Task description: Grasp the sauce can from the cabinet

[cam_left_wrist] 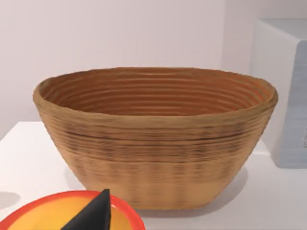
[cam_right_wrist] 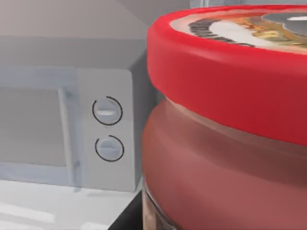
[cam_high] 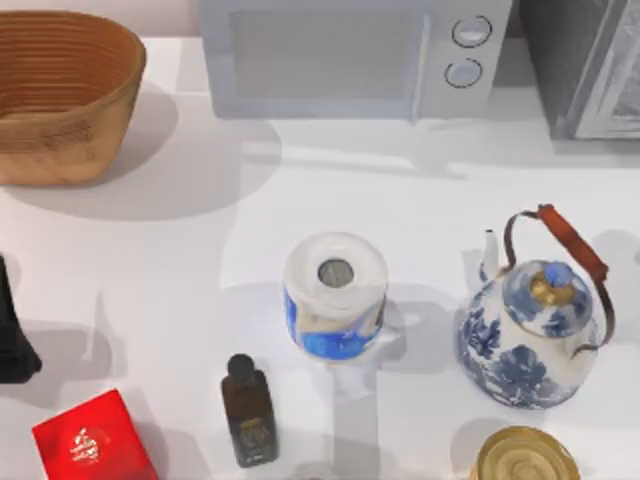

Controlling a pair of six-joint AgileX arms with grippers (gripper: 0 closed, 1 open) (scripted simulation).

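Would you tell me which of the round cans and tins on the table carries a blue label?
The white-topped can at the table's middle, left of the teapot. The round tin at the front right edge is plain gold.

- A wicker basket (cam_high: 62,95) sits at the table's far left, a microwave (cam_high: 355,58) beside it.
- The cabinet (cam_high: 585,65) stands at far right.
- A blue-labelled can (cam_high: 335,296) stands mid-table, between a dark bottle (cam_high: 248,412) and a teapot (cam_high: 532,325).
- A red box (cam_high: 92,440) lies near left.

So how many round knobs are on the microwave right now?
2. The upper knob and the lower knob sit one above the other on the control panel at the right end of the microwave, at the table's back.
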